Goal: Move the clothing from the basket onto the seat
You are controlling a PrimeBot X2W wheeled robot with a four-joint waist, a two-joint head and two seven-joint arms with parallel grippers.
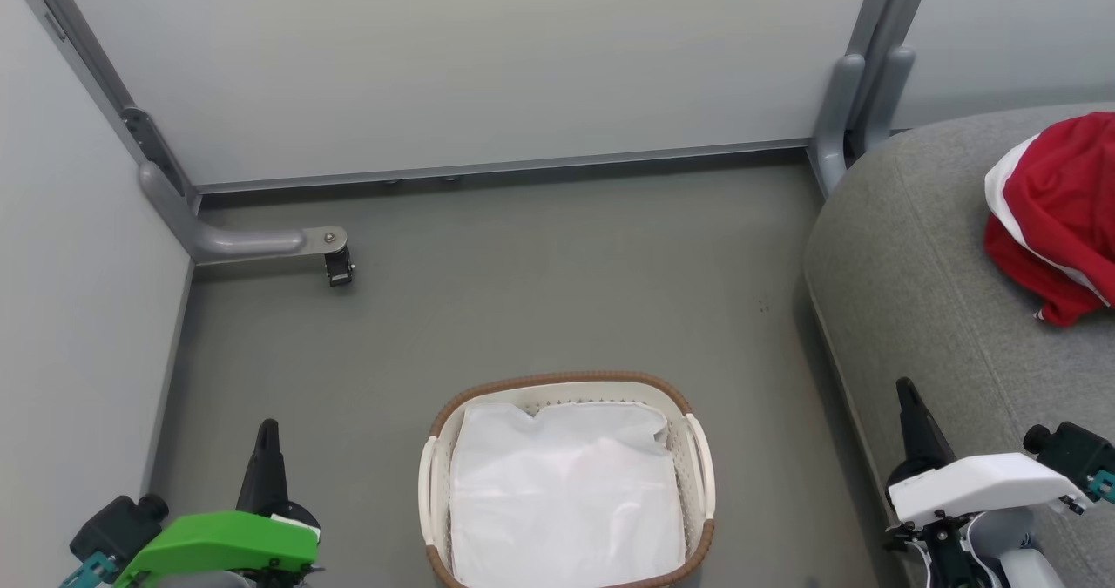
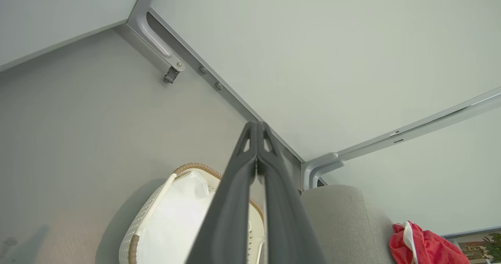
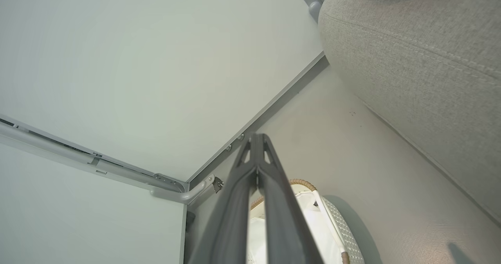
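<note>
The white perforated basket [image 1: 701, 470] with a brown woven rim stands on the floor at the bottom centre, with just a plain white sheet [image 1: 566, 492] showing in it. Red clothing [image 1: 1058, 213] with white stripes lies bunched on the grey seat [image 1: 923, 257] at the right. My left gripper [image 1: 267, 427] is shut and empty, down left of the basket. My right gripper [image 1: 904, 388] is shut and empty, over the seat's front edge. The left wrist view has the basket [image 2: 146, 221], the seat [image 2: 344, 217] and the clothing [image 2: 422, 246]. In the right wrist view the basket [image 3: 340, 232] lies under the shut fingers, beside the seat [image 3: 422, 60].
Pale partition walls [image 1: 488, 57] close the back and left, with grey metal frame posts [image 1: 858, 91] at the corners. A grey foot bracket with a small castor [image 1: 335, 261] juts onto the floor at back left. Grey floor [image 1: 566, 274] lies open between basket and wall.
</note>
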